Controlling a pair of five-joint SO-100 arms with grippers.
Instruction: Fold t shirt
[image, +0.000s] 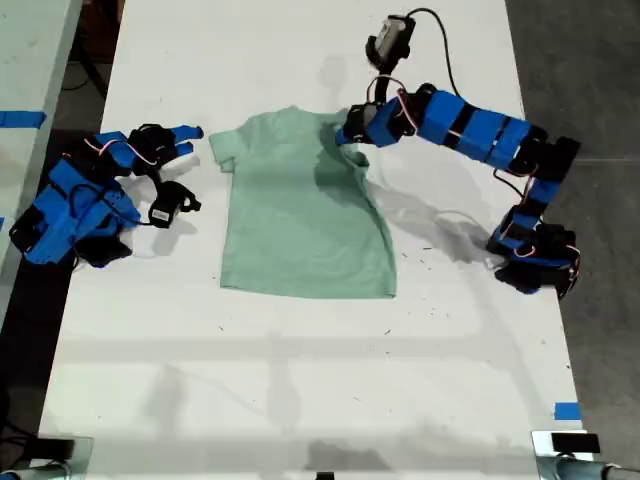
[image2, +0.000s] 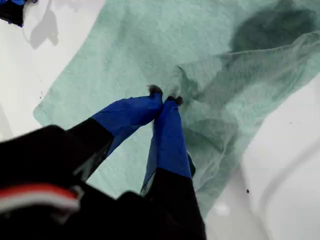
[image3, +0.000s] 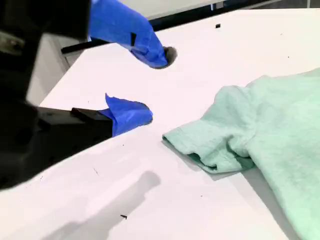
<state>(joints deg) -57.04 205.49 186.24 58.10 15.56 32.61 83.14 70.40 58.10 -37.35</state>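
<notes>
The pale mint-green t shirt (image: 300, 215) lies on the white table (image: 300, 370), neck toward the far edge. My first gripper (image: 352, 132) is over the shirt's sleeve on the exterior view's right, shut on a lifted pinch of that cloth (image2: 192, 82), which hangs folded over the shirt body. The first wrist view shows its blue fingertips (image2: 165, 100) pressed together on the fabric. My second gripper (image: 187, 140) is held part open above the table at the exterior view's left, just short of the other sleeve (image3: 210, 145) and apart from it.
A blue tape mark (image: 566, 411) sits near the table's front corner on the exterior view's right. Another table with blue tape (image: 22, 119) stands at the exterior view's left. Small dark specks dot the tabletop.
</notes>
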